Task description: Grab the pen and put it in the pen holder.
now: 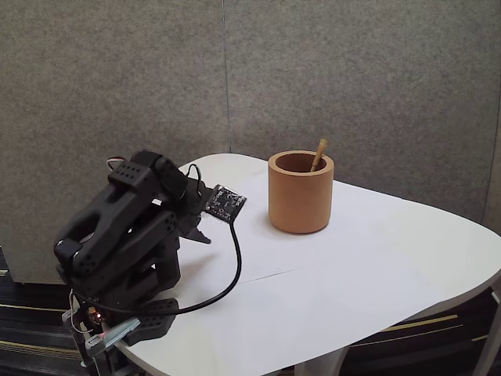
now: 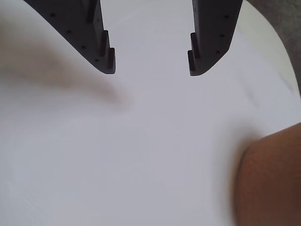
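The tan-orange pen holder (image 1: 300, 193) stands upright on the white table (image 1: 368, 274), right of the arm in the fixed view. The pen (image 1: 318, 155), a thin wood-coloured stick, leans inside it with its tip poking above the rim. The black arm is folded back at the table's left edge, and its gripper (image 1: 200, 229) hangs low over the table, well left of the holder. In the wrist view the gripper (image 2: 152, 70) is open with only bare white table between its fingers (image 2: 101, 44). A blurred side of the pen holder (image 2: 273, 181) fills the lower right corner there.
A black cable (image 1: 232, 270) loops from the wrist's small circuit board (image 1: 225, 203) down to the arm's base (image 1: 133, 325). The rounded table edge runs close behind and to the right of the holder. A grey partition wall stands behind.
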Tool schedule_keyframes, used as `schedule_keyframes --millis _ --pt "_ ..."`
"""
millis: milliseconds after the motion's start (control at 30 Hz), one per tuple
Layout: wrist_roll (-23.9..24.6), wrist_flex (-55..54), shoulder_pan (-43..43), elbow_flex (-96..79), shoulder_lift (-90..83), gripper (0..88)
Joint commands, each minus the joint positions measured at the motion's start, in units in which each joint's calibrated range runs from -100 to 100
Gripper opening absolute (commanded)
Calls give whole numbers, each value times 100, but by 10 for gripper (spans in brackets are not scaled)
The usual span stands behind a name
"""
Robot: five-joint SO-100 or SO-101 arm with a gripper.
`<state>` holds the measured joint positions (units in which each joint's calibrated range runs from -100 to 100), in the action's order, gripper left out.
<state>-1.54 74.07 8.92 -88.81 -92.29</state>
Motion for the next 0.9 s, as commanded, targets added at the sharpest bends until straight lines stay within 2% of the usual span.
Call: schedule_keyframes --millis 0,867 --pt "-7 85 -43 -397 -22 216" --pt "-38 85 -36 -442 -22 216"
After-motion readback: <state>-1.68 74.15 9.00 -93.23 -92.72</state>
